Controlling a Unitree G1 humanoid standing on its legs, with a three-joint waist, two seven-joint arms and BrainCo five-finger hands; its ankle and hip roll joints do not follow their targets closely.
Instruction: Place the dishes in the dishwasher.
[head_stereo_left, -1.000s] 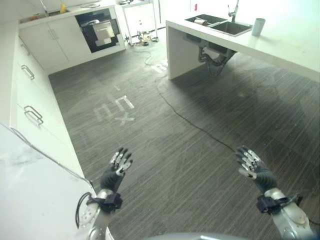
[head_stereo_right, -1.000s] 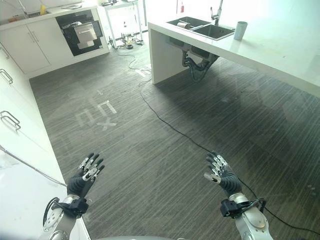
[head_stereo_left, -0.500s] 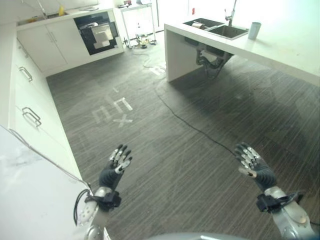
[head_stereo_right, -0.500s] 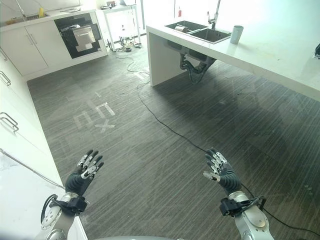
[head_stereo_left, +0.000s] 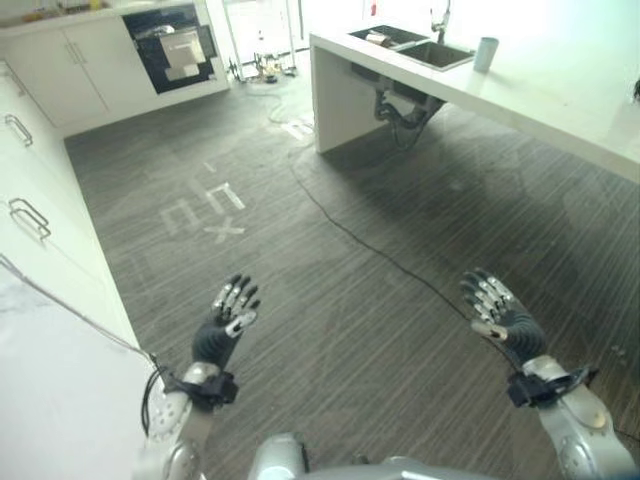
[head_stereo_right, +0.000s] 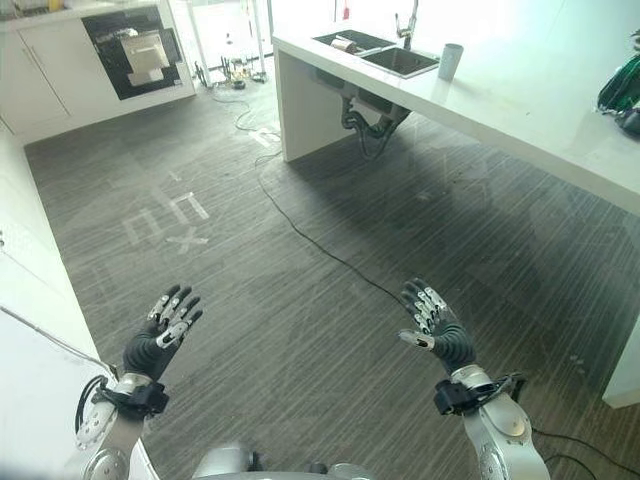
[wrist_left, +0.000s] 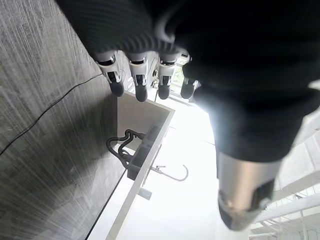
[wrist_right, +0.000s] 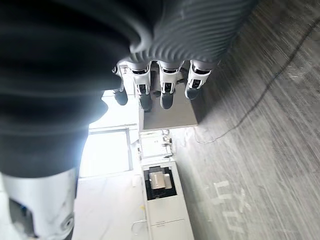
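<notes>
While both hands, left (head_stereo_left: 222, 325) and right (head_stereo_left: 503, 315), hang open and empty low in frame, the dishwasher (head_stereo_left: 170, 48) stands upper left.

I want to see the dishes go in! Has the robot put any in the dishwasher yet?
Not yet. Both the left hand and right hand are open and hold nothing, out over the floor. The dishwasher stands shut far across the room, and a cup waits by the sink. Fetching and loading are left.
</notes>
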